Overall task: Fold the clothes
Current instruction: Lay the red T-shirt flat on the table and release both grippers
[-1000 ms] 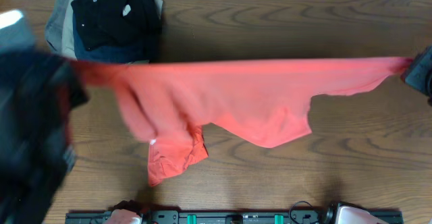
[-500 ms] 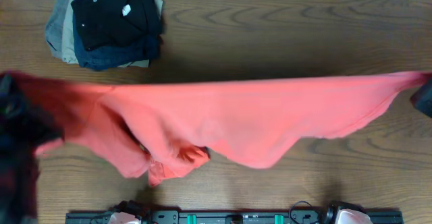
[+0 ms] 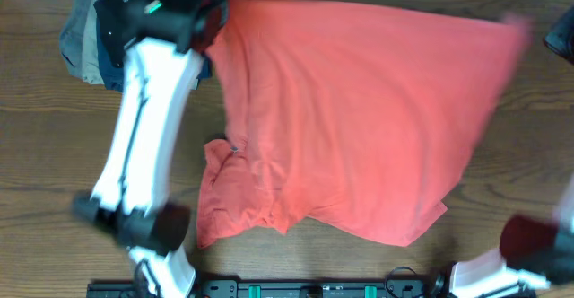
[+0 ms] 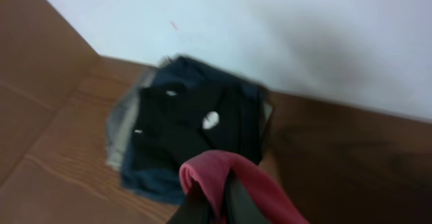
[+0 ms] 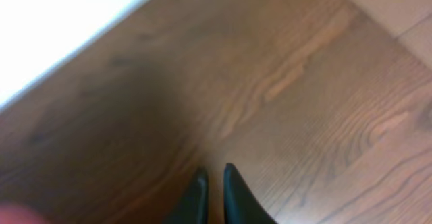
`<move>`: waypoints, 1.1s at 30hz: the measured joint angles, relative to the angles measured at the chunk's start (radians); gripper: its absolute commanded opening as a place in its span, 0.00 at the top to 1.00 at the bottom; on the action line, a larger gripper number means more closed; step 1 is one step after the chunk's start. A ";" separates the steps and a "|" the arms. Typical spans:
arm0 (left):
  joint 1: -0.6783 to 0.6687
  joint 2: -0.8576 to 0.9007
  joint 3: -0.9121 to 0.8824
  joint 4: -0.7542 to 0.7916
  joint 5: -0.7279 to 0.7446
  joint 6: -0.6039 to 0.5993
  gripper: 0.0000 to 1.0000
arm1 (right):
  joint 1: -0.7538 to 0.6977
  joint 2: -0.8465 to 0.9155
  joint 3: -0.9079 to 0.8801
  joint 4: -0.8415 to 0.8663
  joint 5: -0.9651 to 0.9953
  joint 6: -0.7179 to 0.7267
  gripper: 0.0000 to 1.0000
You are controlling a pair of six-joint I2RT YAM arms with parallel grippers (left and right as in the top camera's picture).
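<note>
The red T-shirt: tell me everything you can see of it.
The T-shirt is coral-red, soft cotton-looking cloth, spread wide over the wooden table, its near-left part bunched in wrinkles and its right edge blurred. The left gripper pinches a far corner beside the pile of dark folded clothes. No lettering shows.

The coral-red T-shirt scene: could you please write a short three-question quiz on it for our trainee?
1. True or false: the left gripper is shut on the coral-red T-shirt.
2. In the overhead view, the stack of folded dark garments lies: A top left; B bottom right; C centre.
3. Fill in: between its fingers the right gripper holds ____.
Key: 1 true; 2 A; 3 nothing.
</note>
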 measured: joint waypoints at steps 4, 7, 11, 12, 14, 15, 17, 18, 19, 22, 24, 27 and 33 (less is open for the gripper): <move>0.002 0.148 -0.006 0.023 0.000 0.031 0.02 | -0.018 0.163 -0.001 -0.017 0.017 -0.004 0.00; 0.001 0.196 -0.010 -0.015 0.000 0.041 0.02 | -0.019 0.233 -0.005 -0.063 0.005 -0.004 0.01; 0.002 0.179 -0.014 -0.065 0.000 0.043 0.02 | -0.019 0.248 -0.009 -0.108 -0.051 -0.004 0.01; 0.002 0.164 -0.014 -0.084 0.003 0.043 0.02 | -0.019 0.242 -0.009 -0.121 -0.071 -0.004 0.01; 0.001 0.120 -0.014 -0.133 0.018 0.043 0.02 | -0.019 0.228 -0.009 -0.158 -0.114 -0.004 0.01; 0.001 0.095 -0.014 -0.160 0.027 0.042 0.02 | -0.019 0.221 -0.009 -0.173 -0.129 -0.004 0.01; 0.002 0.028 -0.015 -0.222 0.045 0.041 0.02 | -0.019 0.206 -0.009 -0.210 -0.158 -0.004 0.01; 0.001 -0.008 -0.014 -0.254 0.057 0.040 0.02 | -0.019 0.196 -0.009 -0.226 -0.174 -0.004 0.01; 0.001 -0.052 -0.014 -0.290 0.067 0.040 0.02 | -0.018 0.186 -0.009 -0.245 -0.188 -0.005 0.01; 0.002 -0.164 -0.012 -0.430 0.090 0.032 0.02 | -0.015 0.153 -0.009 -0.301 -0.232 -0.016 0.02; 0.003 -0.220 -0.008 -0.517 0.097 0.008 0.02 | -0.013 0.134 -0.008 -0.348 -0.256 -0.024 0.04; 0.014 -0.278 -0.003 -0.652 0.106 -0.046 0.02 | -0.009 0.114 -0.008 -0.407 -0.278 -0.034 0.08; 0.052 -0.301 -0.003 -0.665 0.144 -0.119 0.02 | 0.012 0.072 -0.009 -0.441 -0.293 -0.056 0.09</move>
